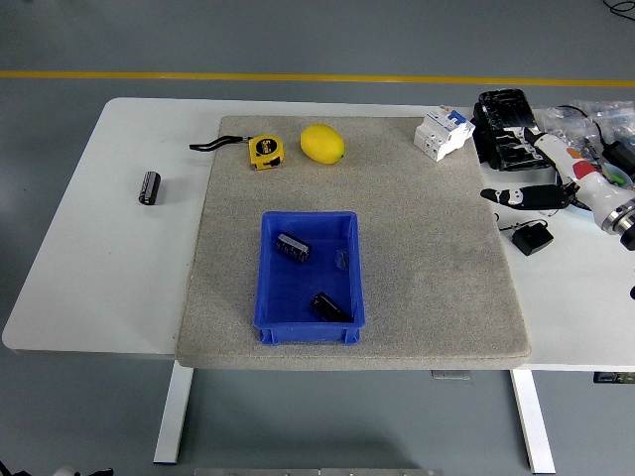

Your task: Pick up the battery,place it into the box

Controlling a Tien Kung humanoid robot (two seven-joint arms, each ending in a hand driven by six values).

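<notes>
A: The robot's right hand [556, 183] sits at the 3 o'clock edge of the white counter [99, 248], its white fingers [511, 196] stretched out flat and released, holding nothing. The left hand barely shows.

B: And the battery?

A: One small black cylindrical battery [149, 186] lies on the bare counter at 9 o'clock, well apart from the grey felt mat [437, 288]. Two more black batteries lie inside the blue plastic box [309, 277]: the first battery [292, 247] near its far left corner, the second battery [329, 306] near its near right corner.

B: Where is the box?

A: On the mat, a little toward 6 o'clock from centre.

B: Anything else around?

A: At 12 o'clock on the mat rest a yellow lemon [322, 143] and, just beside it toward 11, a yellow tape measure [264, 151] with a black strap. At 1 o'clock a white circuit breaker [441, 133] sits at the mat's corner, next to a black moulded tray [508, 129]. A small black adapter [532, 239] lies near the hand, toward 4 o'clock.
</notes>
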